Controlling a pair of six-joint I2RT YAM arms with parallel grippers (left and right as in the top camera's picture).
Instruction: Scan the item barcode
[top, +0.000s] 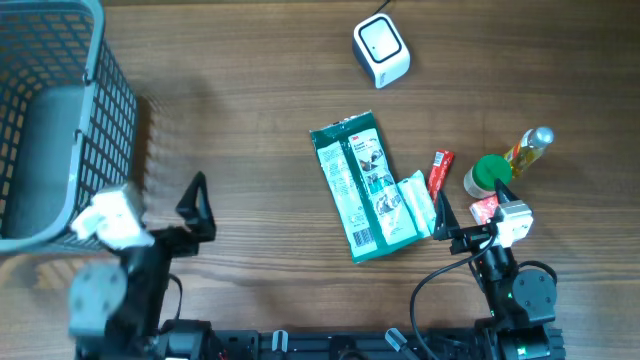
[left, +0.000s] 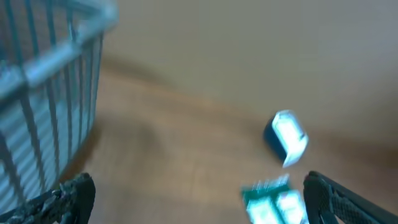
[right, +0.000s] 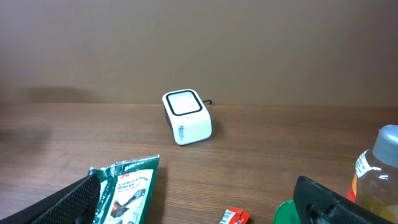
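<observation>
Brown wood-grain table (top: 250, 120), matte, streaks running side to side. On the left side stands a big grey-blue basket (top: 112, 95): plastic grid walls, rounded rim, upright. Centre-right lies the flat green pack (top: 358, 185), a long glossy rectangle w/ crimped ends, printed side up, slightly tilted. A white barcode patch (top: 362, 238) sits at its near end, facing up. It lies on the table and no finger touches it. Scanner (top: 381, 50) is on the far side, well apart from the pack: a white rounded block, smooth plastic, dark-framed window on top, thin cable at the back. Right of the pack there's a clear plastic bottle (top: 528, 152) w/ grey cap and yellowish label, upright in the right wrist view. Just beside it is a round green cap-shaped thing (top: 490, 172). A small whitish pouch (top: 417, 200), crinkly, touches the pack's right edge. A thin red sachet (top: 440, 172) lies just right of that. Left gripper (left: 199, 202) is near the basket, black fingers spread fully apart w/ nothing between; that view is blurred. Right gripper (right: 199, 193) sits by the pouch, also spread wide, holding nothing.
</observation>
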